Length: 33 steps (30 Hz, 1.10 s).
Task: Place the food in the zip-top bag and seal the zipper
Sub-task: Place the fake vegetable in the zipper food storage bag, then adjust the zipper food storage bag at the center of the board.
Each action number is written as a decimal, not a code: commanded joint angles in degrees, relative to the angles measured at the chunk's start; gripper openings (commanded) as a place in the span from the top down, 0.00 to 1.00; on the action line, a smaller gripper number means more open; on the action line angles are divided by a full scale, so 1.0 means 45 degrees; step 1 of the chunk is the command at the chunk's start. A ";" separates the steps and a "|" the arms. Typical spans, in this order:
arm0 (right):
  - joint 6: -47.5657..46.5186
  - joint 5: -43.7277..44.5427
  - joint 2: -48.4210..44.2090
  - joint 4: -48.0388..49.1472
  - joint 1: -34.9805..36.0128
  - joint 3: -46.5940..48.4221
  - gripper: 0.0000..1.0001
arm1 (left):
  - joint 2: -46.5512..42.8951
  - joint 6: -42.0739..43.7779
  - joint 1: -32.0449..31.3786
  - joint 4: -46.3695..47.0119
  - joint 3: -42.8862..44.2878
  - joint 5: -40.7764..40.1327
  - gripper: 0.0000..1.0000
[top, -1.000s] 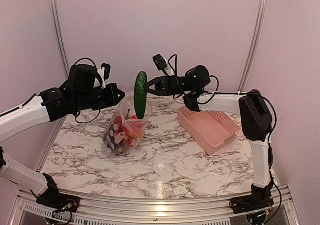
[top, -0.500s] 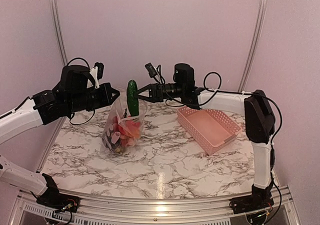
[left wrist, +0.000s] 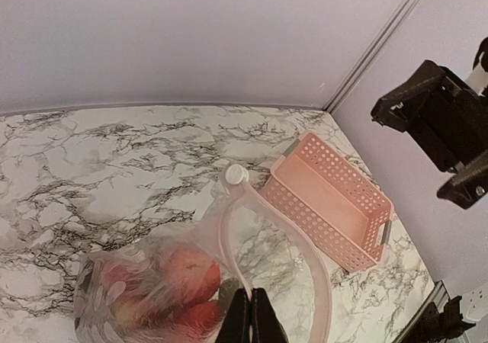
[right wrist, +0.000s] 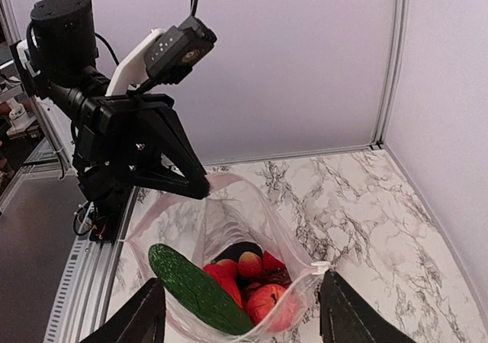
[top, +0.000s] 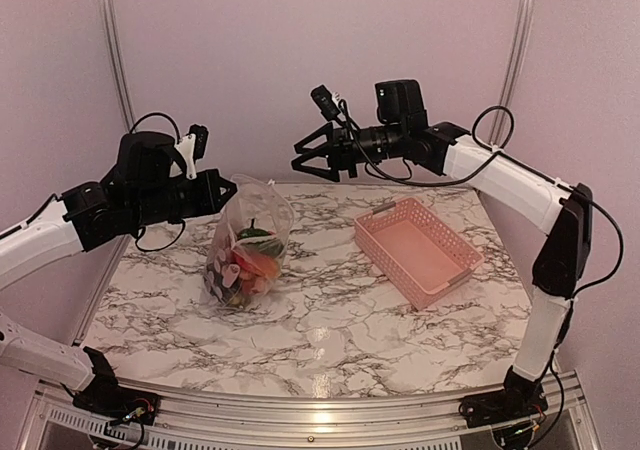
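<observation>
Now the cucumber point(right wrist: 194, 290) has dropped into the zip-top bag point(top: 262, 210), at nine o'clock from the pink basket point(top: 440, 288); my right gripper point(top: 308, 161) is spread and empty, the left gripper point(left wrist: 250, 316) pinches the bag's mouth. Sealing looks next.

The zip-top bag point(top: 248, 250) is standing on the table point(top: 330, 320), left of the basket point(top: 417, 250). The cucumber point(right wrist: 197, 290) is lying inside it alongside the round fruits point(right wrist: 255, 278). The left gripper point(top: 232, 192) is meeting its mouth edge; the right gripper point(top: 310, 160) is hanging above, apart.
</observation>
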 commanded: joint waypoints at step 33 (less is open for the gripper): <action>-0.8390 -0.2366 -0.0953 -0.4562 -0.1691 -0.2495 0.49 | 0.3679 0.4699 -0.0170 -0.2796 0.3979 0.6545 1.00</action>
